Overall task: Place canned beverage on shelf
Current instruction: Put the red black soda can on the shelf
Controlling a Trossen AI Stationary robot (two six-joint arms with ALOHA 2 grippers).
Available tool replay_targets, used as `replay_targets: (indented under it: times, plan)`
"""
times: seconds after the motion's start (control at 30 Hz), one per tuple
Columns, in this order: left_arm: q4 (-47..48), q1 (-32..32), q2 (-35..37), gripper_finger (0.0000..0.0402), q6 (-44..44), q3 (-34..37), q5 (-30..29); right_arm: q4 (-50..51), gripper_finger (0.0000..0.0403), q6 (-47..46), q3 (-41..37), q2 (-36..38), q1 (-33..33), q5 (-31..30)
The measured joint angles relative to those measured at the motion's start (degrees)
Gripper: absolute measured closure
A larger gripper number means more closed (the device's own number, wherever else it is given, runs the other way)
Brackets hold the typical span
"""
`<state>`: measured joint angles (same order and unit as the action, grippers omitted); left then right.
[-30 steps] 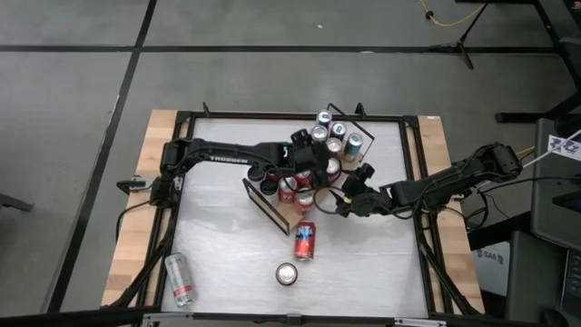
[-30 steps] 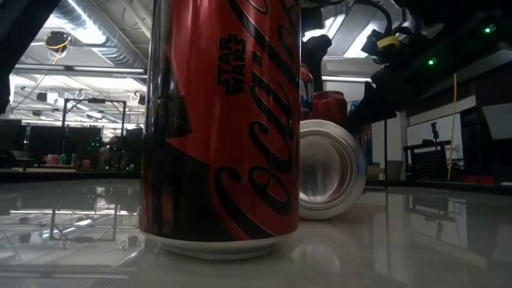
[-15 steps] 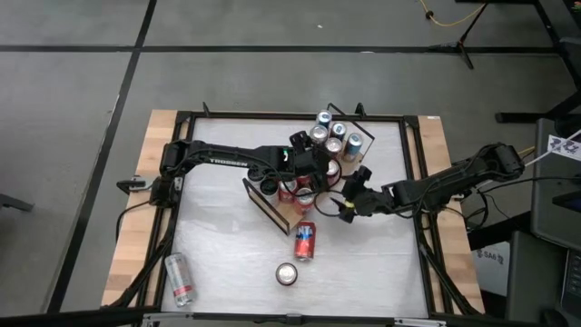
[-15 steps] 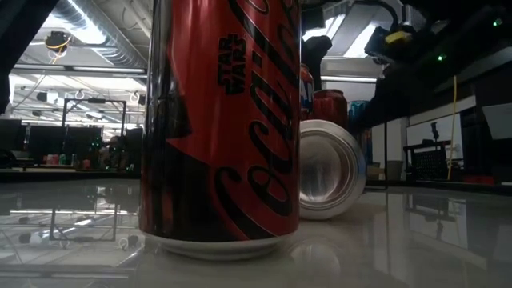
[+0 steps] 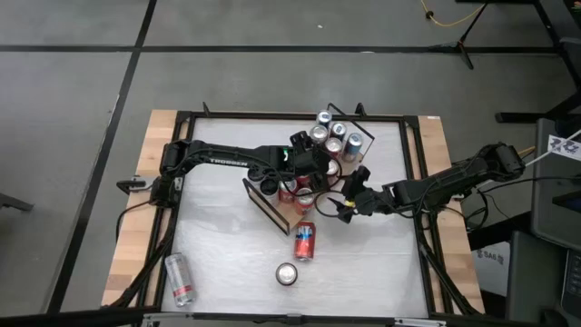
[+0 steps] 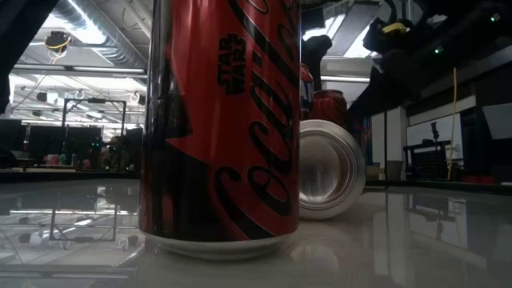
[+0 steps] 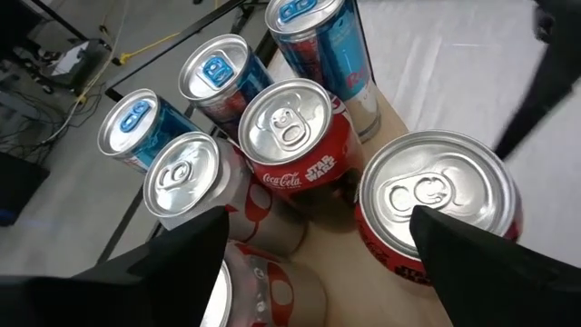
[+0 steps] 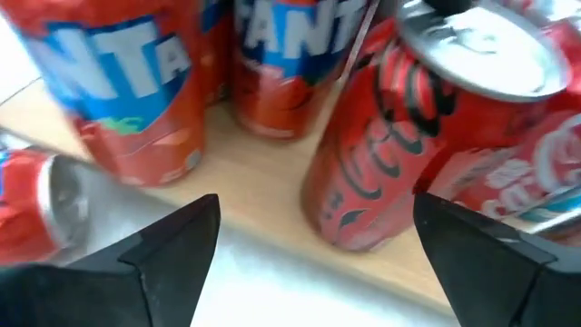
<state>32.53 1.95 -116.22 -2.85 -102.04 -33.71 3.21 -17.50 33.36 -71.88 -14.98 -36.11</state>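
The light-wood shelf [image 5: 264, 203] lies slantwise at the table's middle, with several upright cans [image 5: 330, 136] standing on it. My left gripper [image 5: 315, 171] hovers open over the shelf's cans; in its wrist view the fingers [image 7: 172, 263] flank a red Coca-Cola can [image 7: 292, 136] and touch nothing. My right gripper [image 5: 349, 203] stands open at the shelf's near-right side. It faces a red Coca-Cola can [image 8: 368, 173] and orange Fanta cans [image 8: 136, 82] on the board [image 8: 263, 204].
On the table near the shelf a red-and-blue can [image 5: 304, 242] lies on its side. A can [image 5: 287, 272] stands upright nearer the front edge. A silver can [image 5: 180, 279] lies at the front left. A black frame [image 5: 272, 116] borders the table.
My right gripper has turned a little at its wrist beside the shelf while staying in place. The cans and the shelf have kept still.
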Motion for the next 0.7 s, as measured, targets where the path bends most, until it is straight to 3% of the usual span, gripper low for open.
replay_targets:
  times: [0.43, 0.7]
  plan:
    - [0.02, -1.80, 0.00, 0.0074, 0.02, 0.04, -0.02, -0.32, 0.0045, 0.68, 0.00, 0.00, 0.02, -9.67]
    - [-0.50, -1.81, 0.00, 0.0074, 0.04, 0.07, -0.13, 1.14, 0.0045, 4.32, 0.00, 4.41, -0.04, -4.84]
